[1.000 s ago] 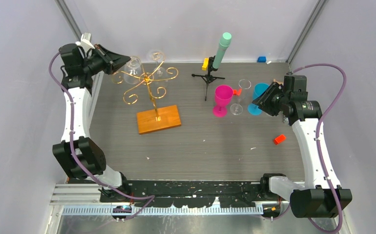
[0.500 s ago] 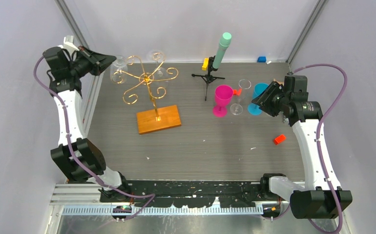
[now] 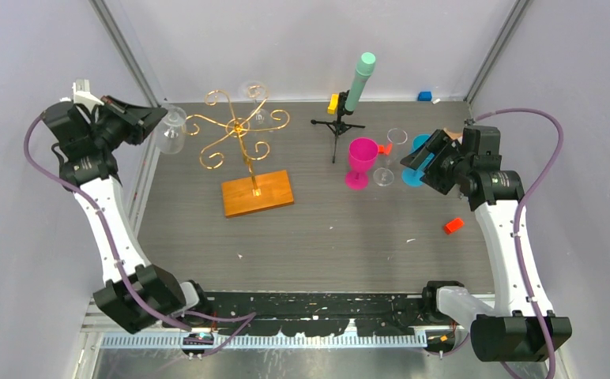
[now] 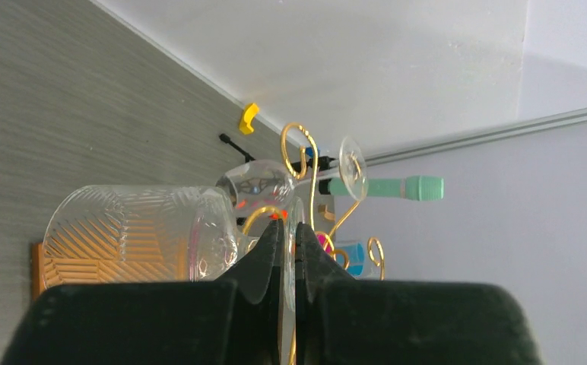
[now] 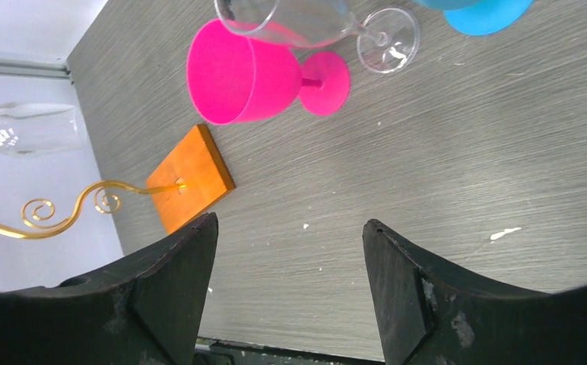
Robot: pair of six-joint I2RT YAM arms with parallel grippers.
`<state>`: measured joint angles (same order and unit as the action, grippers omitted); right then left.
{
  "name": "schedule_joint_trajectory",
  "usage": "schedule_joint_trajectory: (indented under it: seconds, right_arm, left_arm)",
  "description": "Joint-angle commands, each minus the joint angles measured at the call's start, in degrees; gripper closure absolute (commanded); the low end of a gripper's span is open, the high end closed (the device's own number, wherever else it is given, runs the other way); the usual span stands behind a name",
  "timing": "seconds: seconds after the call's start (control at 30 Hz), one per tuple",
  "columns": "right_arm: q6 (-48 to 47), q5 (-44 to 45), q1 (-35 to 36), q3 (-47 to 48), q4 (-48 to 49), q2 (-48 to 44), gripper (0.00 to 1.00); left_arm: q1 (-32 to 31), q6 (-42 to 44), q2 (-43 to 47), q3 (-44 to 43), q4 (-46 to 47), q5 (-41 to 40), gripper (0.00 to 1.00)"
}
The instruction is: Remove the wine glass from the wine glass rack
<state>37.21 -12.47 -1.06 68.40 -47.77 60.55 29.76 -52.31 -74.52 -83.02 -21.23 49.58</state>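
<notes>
The wine glass rack (image 3: 239,126) is a gold scroll stand on an orange-brown wooden base (image 3: 257,193), at the back left of the table. My left gripper (image 3: 153,118) is shut on a clear patterned wine glass (image 3: 171,130), held upside down just left of the rack's outermost scroll. In the left wrist view the fingers (image 4: 271,247) of the left gripper (image 4: 289,228) pinch the glass's thin foot, with its bowl (image 4: 138,236) to the left. A second clear glass (image 4: 256,182) hangs on the rack (image 4: 306,163). My right gripper (image 3: 416,158) stands open and empty near the cups; in the right wrist view the gripper (image 5: 290,228) is over bare table.
A pink goblet (image 3: 361,162), a clear stemmed glass (image 3: 389,158) and a blue cup (image 3: 422,154) stand at the right. A black tripod with a mint-green cylinder (image 3: 351,99) and a yellow block (image 3: 333,103) stands behind them. An orange-red block (image 3: 453,226) lies near the right arm.
My left arm has drawn back to the left, carrying the wine glass from among the rack's scrolls to outside them. My right gripper's jaws have spread wider.
</notes>
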Motion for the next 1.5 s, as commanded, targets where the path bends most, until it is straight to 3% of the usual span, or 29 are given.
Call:
schedule_joint_trajectory:
  seconds: [0.0, 0.3, 0.9, 1.23, 1.47]
  right_arm:
    - [2.2, -6.2, 0.4, -1.3, 5.3, -2.0, 0.24]
    - [4.2, -10.5, 1.1, -6.1, 7.6, -4.6, 0.24]
    - [5.8, -13.5, 8.7, -10.1, 9.3, -5.8, 0.26]
    - [9.8, -11.2, 13.8, -11.4, 12.6, -5.8, 0.26]
    - [17.0, -13.8, 20.0, -17.4, 26.7, -8.4, 0.22]
  left_arm:
    - [0.3, 5.0, 7.8, 1.6, -6.3, -2.2, 1.0]
    - [0.3, 6.8, 17.6, 6.2, -14.8, -8.0, 1.0]
    - [-2.1, 3.9, 34.4, 13.8, -23.0, -8.2, 1.0]
    - [-10.1, -0.5, 35.9, 17.0, -18.6, -2.7, 1.0]
    - [-17.2, -6.2, 35.1, 19.4, -10.3, 0.4, 1.0]
